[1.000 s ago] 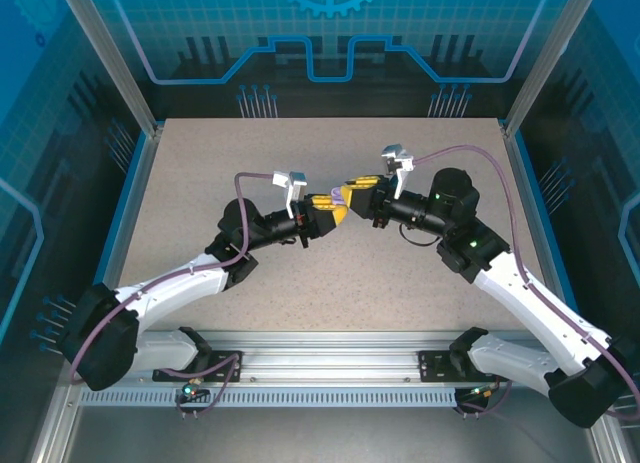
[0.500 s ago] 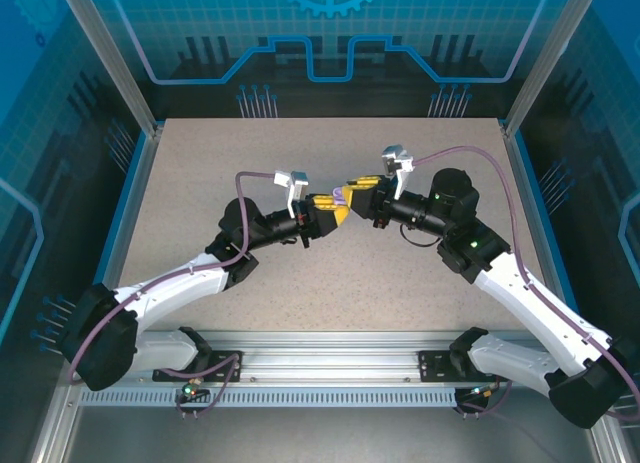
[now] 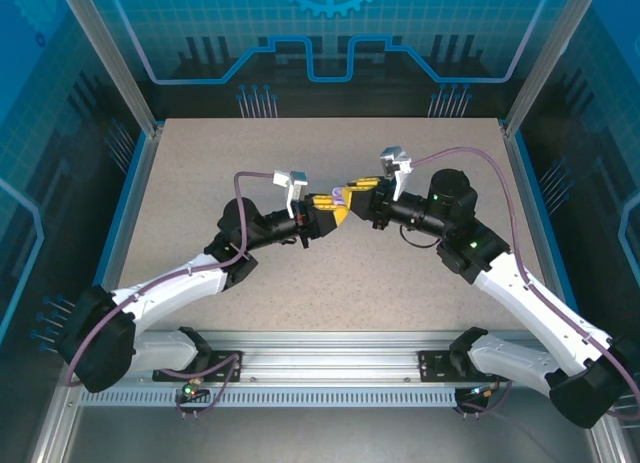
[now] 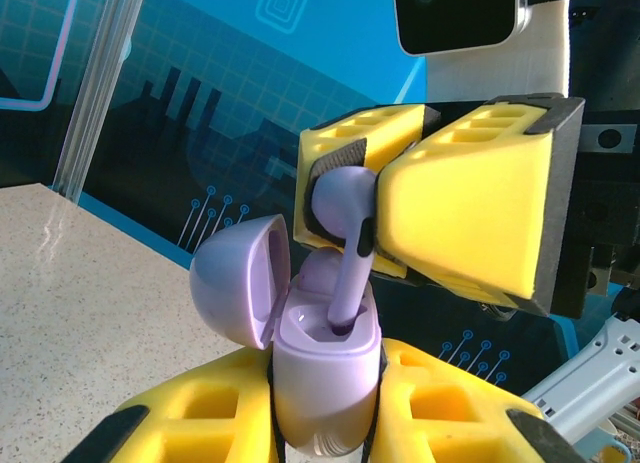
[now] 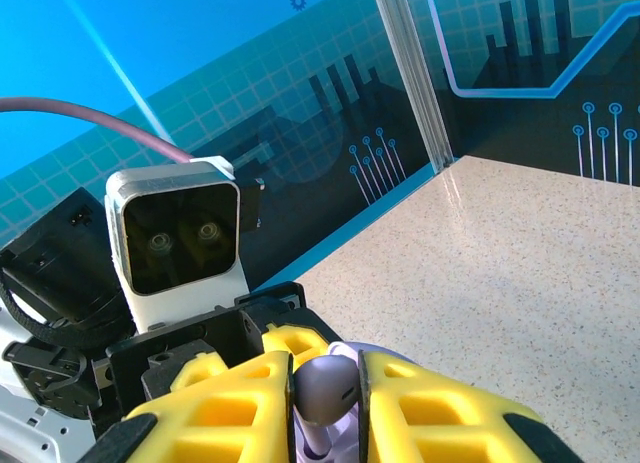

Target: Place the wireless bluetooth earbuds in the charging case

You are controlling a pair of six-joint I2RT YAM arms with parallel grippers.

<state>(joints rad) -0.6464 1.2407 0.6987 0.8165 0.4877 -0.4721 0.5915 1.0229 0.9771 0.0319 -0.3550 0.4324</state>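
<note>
In the left wrist view a lavender charging case (image 4: 325, 378) stands upright with its lid (image 4: 235, 278) swung open to the left, and my left gripper (image 4: 322, 423) is shut on its body. A lavender earbud (image 4: 345, 243) hangs over it, its stem tip inside the case's right socket. My right gripper (image 5: 325, 393) is shut on the earbud's (image 5: 322, 388) head, seen between the yellow fingers (image 4: 470, 218). A second lavender earbud (image 4: 322, 271) sits in the case behind the stem. From above, both grippers (image 3: 338, 200) meet above the table's middle. No black earbuds are in view.
The speckled beige table (image 3: 330, 273) spreads under both arms, ringed by blue edging and aluminium posts (image 3: 128, 83). The left arm's wrist camera (image 5: 175, 243) faces the right gripper at close range.
The right gripper has held almost still, with the earbud's stem into the case. The left arm has held still.
</note>
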